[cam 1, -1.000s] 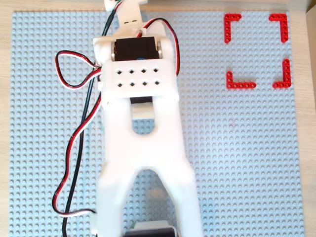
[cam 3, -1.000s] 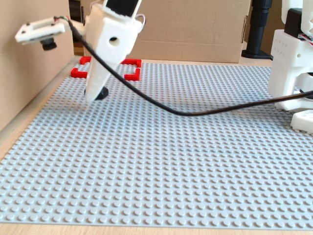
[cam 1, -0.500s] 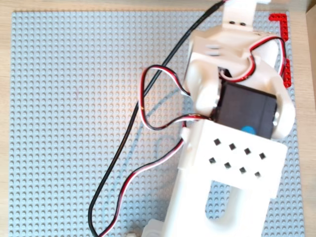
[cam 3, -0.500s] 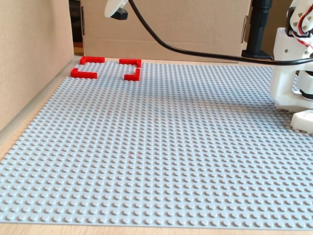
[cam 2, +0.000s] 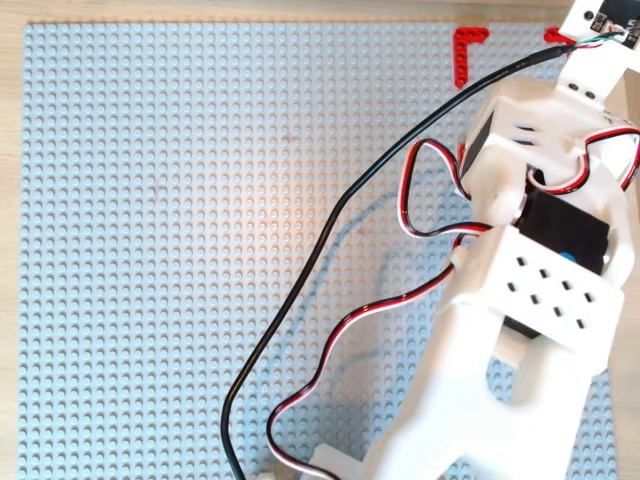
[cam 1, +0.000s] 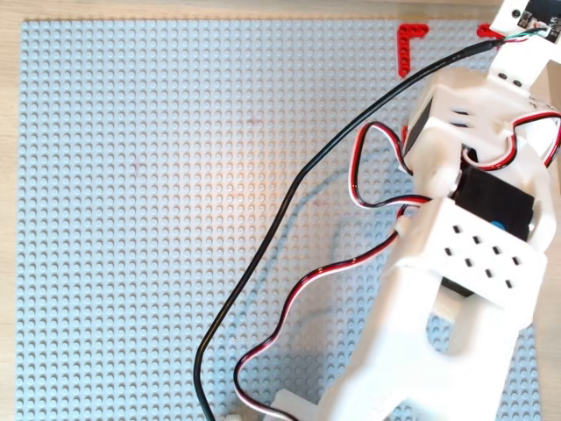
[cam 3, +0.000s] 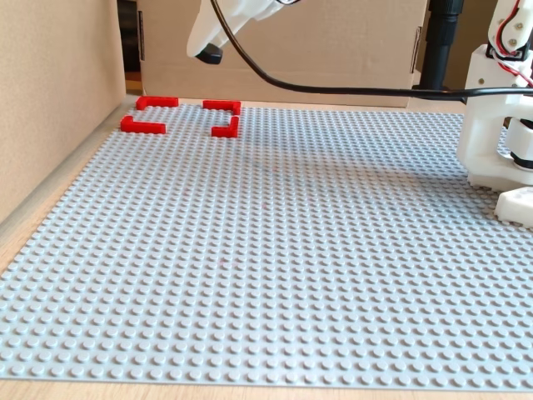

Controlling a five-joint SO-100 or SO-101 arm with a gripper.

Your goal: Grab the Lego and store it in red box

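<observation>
1. In the fixed view, the gripper (cam 3: 206, 52) is now high above the grey studded baseplate (cam 3: 275, 250), over the back left area. One second ago it was low, with its tip almost on the studs just in front of the red box (cam 3: 181, 116). Half a second ago it was already lifted, and since then it has come a little lower and to the right.
2. A small black piece, most likely the Lego (cam 3: 211, 56), shows at the tip of the gripper. The gripper seems to be pinching it, but the fingers are cut by the top edge, so I cannot tell this for sure.
3. The red box is empty in the fixed view: four red corner pieces, with only bare studs between them.
4. In both overhead views the white arm (cam 1: 456, 263) covers the right side. Only one red corner piece (cam 1: 408, 46) and a bit of a second one are visible, and the gripper tip is hidden.
5. My judgement: the pick-up is done and the carrying step is in progress. The gripper is above the box area, so what is left is to lower it inside the red outline and release the Lego.
</observation>
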